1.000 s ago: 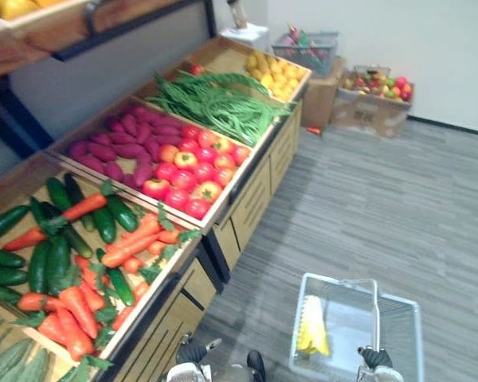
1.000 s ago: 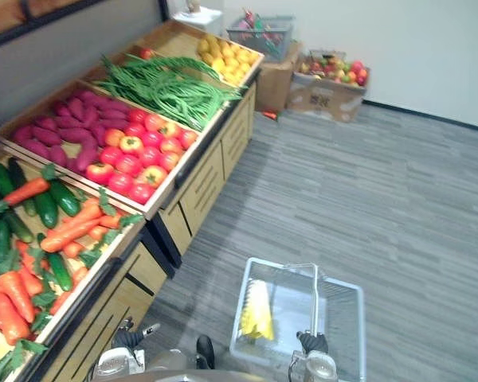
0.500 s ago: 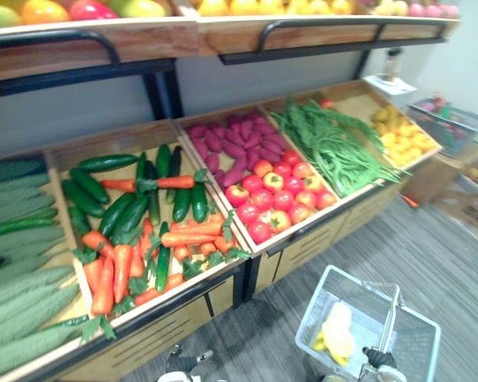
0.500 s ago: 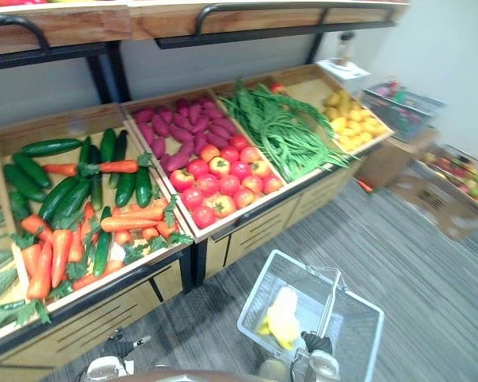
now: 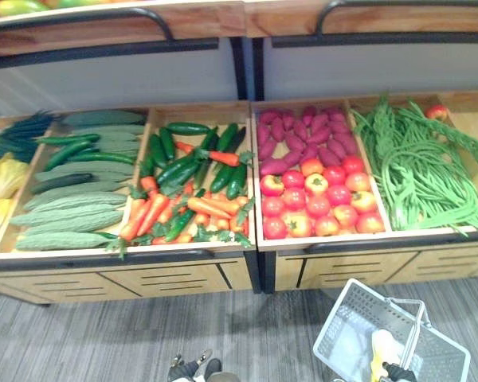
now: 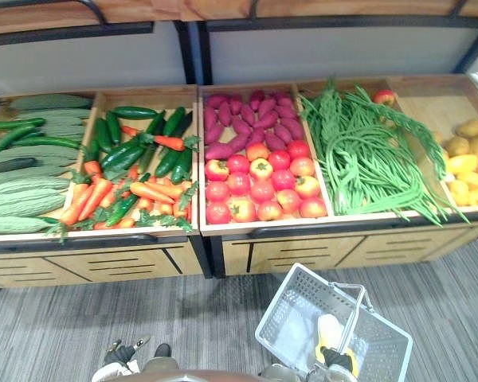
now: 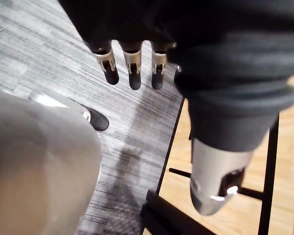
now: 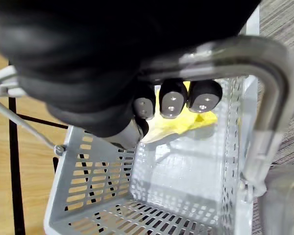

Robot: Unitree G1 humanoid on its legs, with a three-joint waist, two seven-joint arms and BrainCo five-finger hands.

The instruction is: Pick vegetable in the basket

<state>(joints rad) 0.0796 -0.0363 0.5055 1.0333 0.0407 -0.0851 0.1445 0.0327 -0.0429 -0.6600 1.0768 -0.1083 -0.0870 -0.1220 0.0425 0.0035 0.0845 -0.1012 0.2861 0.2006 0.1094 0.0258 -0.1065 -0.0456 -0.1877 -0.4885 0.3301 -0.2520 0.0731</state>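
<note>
A grey mesh basket (image 6: 291, 309) hangs low at the right, in front of the wooden stand. My right hand (image 8: 174, 104) is shut on its metal handle (image 8: 264, 88), and shows at the basket's near edge (image 6: 339, 360). A yellow vegetable (image 6: 328, 329) lies inside on the basket's floor (image 8: 186, 166). My left hand (image 7: 133, 68) hangs low at the left (image 6: 119, 355), fingers straight and holding nothing. On the stand lie carrots (image 5: 207, 208) mixed with cucumbers (image 5: 175, 169), red tomatoes (image 5: 319, 208), purple sweet potatoes (image 5: 299, 139) and green beans (image 5: 418, 171).
Pale green gourds (image 5: 68, 215) fill the bin at the far left, and yellow produce (image 6: 466, 163) the bin at the far right. A shelf with dark rails (image 5: 247, 44) runs above the bins. Drawers (image 5: 167, 280) front the stand, with grey striped floor (image 5: 103, 342) below.
The camera has swung round and now faces the stand squarely, bringing the gourd bin in at the left. The basket still hangs from my right hand with the yellow vegetable inside.
</note>
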